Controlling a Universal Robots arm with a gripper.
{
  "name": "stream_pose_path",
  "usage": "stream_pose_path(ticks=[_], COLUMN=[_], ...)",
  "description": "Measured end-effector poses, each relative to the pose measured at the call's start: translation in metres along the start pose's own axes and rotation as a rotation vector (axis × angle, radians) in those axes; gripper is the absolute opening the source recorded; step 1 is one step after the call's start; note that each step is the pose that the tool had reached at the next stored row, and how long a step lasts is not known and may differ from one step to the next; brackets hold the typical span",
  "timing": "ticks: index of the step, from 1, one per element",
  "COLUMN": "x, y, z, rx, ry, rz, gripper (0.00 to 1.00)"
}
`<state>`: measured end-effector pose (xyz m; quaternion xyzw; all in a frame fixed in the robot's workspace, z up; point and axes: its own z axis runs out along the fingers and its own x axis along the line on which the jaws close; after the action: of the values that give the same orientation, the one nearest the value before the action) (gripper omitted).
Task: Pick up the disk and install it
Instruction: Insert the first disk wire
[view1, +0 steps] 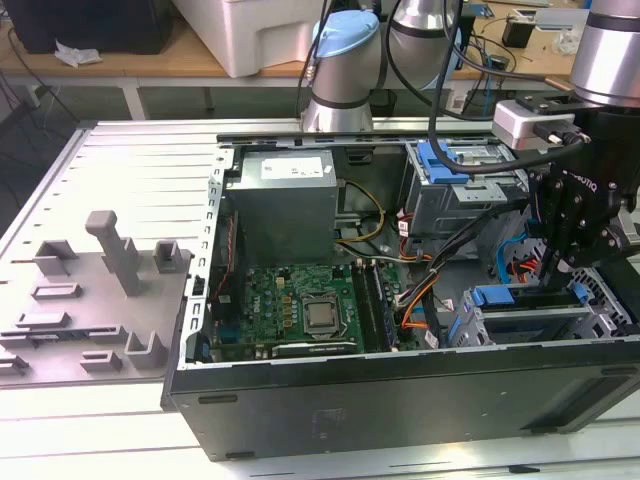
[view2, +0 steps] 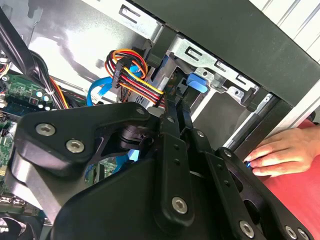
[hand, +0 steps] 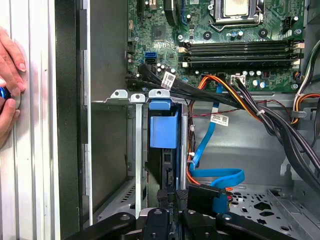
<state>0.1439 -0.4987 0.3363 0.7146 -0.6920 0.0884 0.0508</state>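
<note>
Currently the gripper (hand: 173, 196) hangs inside the open computer case (view1: 400, 400) with its fingers drawn close together, tips just at one end of the disk (hand: 162, 127), which stands on edge, seated in a slot of the metal drive cage (hand: 120, 95) near the motherboard (hand: 160, 30).

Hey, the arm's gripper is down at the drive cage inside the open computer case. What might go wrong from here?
1. A person's hand rests just outside the case wall, near the gripper; a sideways arm move might strike it.
2. The blue cable and the black-and-orange cable bundle lie beside the disk; they might snag or get pinched.
3. The disk sits between the narrow rails of the cage; slightly tilted, it might jam.
</note>
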Motion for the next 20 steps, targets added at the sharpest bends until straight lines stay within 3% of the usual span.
stream_pose_path(ticks=[7,10,13,20], x=[0.0006,0.0012,0.0025,0.0026], y=[0.0001,0.0000,-0.0004,-0.0003], z=[0.0013,-0.0015,-0.0079,-0.0081], rx=[-0.0001,-0.0001,-0.0001,-0.0001], ry=[0.0006,-0.0022,-0.0003,0.0007], rz=[0.001,0.001,0.001,0.001], gripper=[0.17,0.17,0.17,0.17])
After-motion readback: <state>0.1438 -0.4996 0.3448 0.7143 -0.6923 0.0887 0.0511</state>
